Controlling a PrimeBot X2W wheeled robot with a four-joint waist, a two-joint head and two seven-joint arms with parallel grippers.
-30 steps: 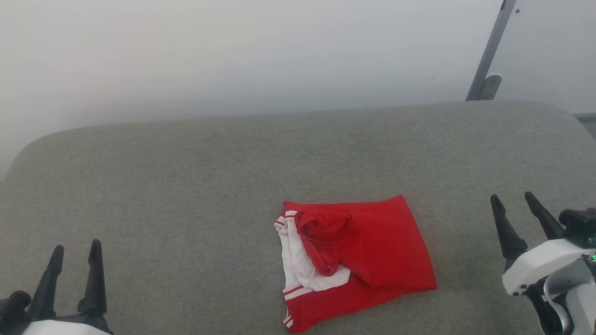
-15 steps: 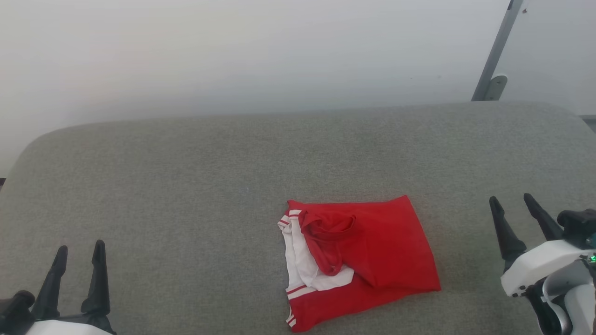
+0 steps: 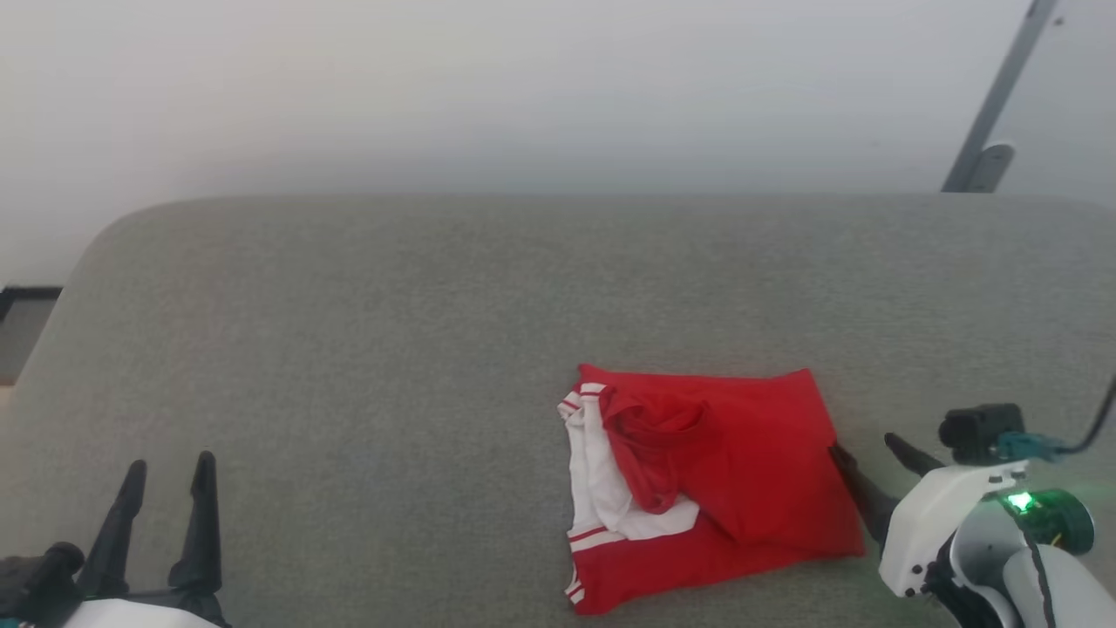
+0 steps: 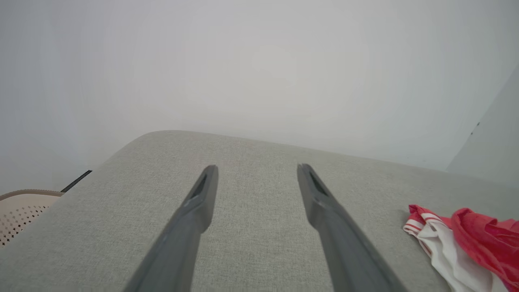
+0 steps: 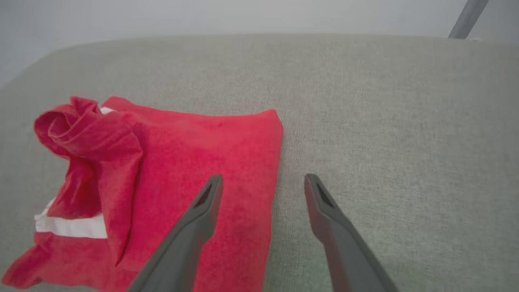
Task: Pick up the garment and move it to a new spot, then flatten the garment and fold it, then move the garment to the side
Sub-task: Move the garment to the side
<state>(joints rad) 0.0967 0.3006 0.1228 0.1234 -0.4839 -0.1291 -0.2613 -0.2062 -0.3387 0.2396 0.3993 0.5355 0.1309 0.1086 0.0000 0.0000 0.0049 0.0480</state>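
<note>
Garment (image 3: 750,471), red with white sleeves and red-and-white striped trim, lies folded into a rough rectangle on the grey fabric-covered counter (image 3: 392,349), right of the middle and towards the near side in the head view. Its folded red body faces up, with a bunched red fold and a white sleeve at its left end; no lettering can be seen. The right gripper (image 3: 863,445) is at the garment's right edge with its jaws apart. In the right wrist view, the right gripper (image 5: 263,178) straddles that edge: one finger is over the red cloth (image 5: 194,150) and the other over bare grey fabric. The finger over the fabric does not touch the cloth; whether the other one touches it cannot be told. The left gripper (image 3: 170,467) is at the lower left of the head view, well apart from the garment, its jaws likewise apart and holding nothing. From the left wrist, the left gripper (image 4: 256,170) points across bare counter, with the garment's sleeve end (image 4: 466,239) off to one side. A pale perforated basket (image 4: 20,211) sits beyond the counter's corner.
</note>
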